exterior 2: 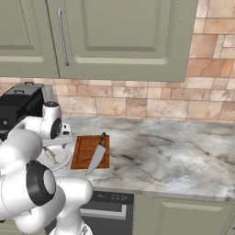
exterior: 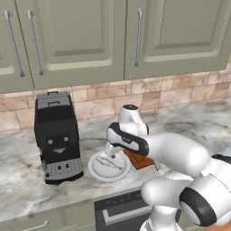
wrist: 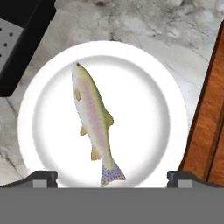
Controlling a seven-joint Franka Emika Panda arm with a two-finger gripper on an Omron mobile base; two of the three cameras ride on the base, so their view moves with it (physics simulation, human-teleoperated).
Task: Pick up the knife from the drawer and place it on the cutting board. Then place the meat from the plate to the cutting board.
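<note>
Low in the hand view the gripper [wrist: 112,177] shows two dark tips spread wide and holding nothing, just above the plate [wrist: 144,65], where the meat [wrist: 92,120], a single whole fish, lies lengthwise left of centre. In the left base view the arm hides a little of the plate and most of the cutting board [exterior: 137,160] at mid-frame. The black appliance [exterior 2: 108,209] at the bottom of the right base view is partly hidden behind the arm. In that view one knife [exterior 2: 96,155] lies on the board, blade tip past its near edge. The marbled grey counter [exterior 2: 174,151] carries one black coffee machine [exterior: 56,137] at centre left. A tan tiled wall and olive cabinets [exterior: 113,36] stand behind.
</note>
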